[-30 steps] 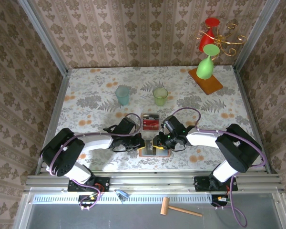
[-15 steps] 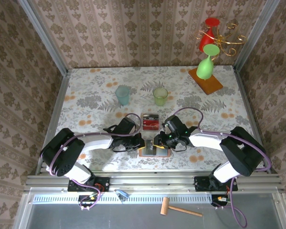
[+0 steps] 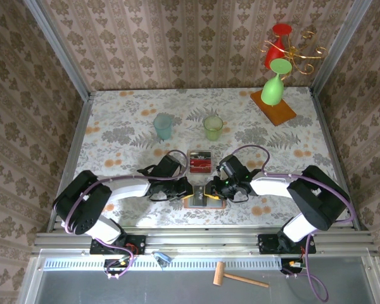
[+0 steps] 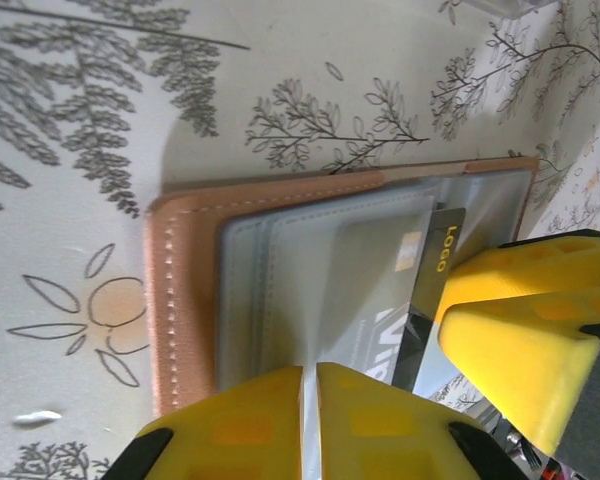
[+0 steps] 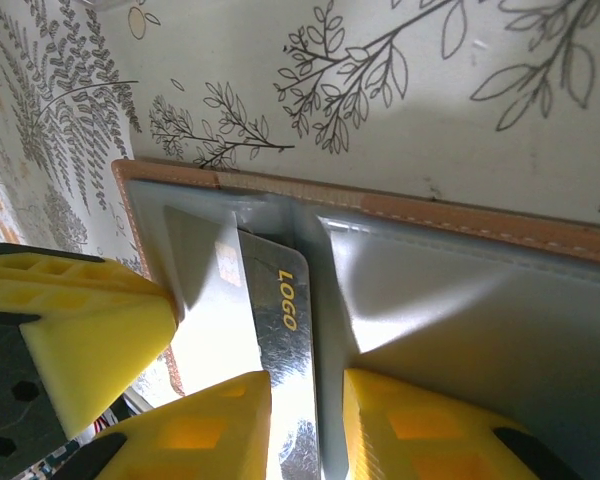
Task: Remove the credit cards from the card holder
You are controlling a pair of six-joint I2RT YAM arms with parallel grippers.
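We see the left gripper (image 4: pixel 308 375) all but closed, holding nothing we can make out, at the open card holder's (image 4: pixel 185 290) 6 o'clock edge; close beside it the right gripper (image 4: pixel 443 308) pinches a dark card (image 4: pixel 442 250) partly out of its pocket

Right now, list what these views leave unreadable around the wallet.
Top view: left gripper and right gripper cover most of the card holder; pockets too small to read.
Left wrist: its own fingers hide whether they pinch anything.
Right wrist: credit card runs off the bottom edge.
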